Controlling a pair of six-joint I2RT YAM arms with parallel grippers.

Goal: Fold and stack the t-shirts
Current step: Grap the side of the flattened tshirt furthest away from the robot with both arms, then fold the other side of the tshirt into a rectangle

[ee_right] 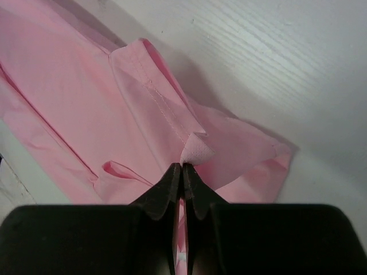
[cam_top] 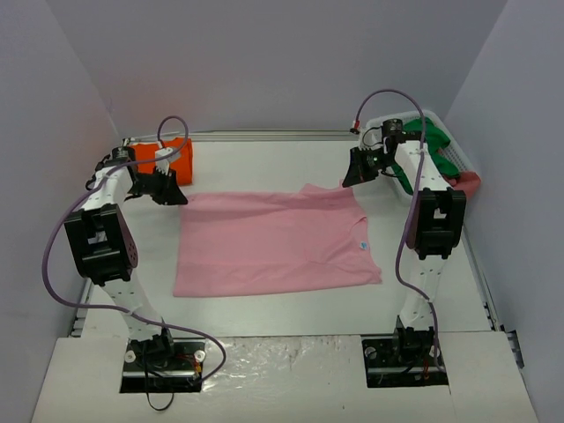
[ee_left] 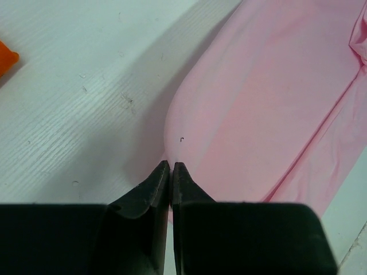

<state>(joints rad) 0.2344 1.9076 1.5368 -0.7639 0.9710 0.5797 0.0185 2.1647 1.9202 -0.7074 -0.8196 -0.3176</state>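
The light pink t-shirt (cam_top: 273,242) lies spread across the middle of the table. My left gripper (cam_top: 179,199) is at its far left corner, and in the left wrist view it (ee_left: 171,164) is shut on the edge of the pink cloth (ee_left: 258,103), which is lifted a little. My right gripper (cam_top: 352,180) is at the far right corner, by a sleeve. In the right wrist view it (ee_right: 182,166) is shut on a pinched tip of the pink cloth (ee_right: 69,103). The bright orange t-shirt (cam_top: 181,163) sits folded at the back left, and its edge shows in the left wrist view (ee_left: 7,58).
A white slatted basket (cam_top: 432,115) stands at the back right, holding green cloth (cam_top: 445,154) and reddish cloth (cam_top: 470,183). Grey walls close in the white table (cam_top: 264,159) on three sides. Both arm bases are bolted at the near edge.
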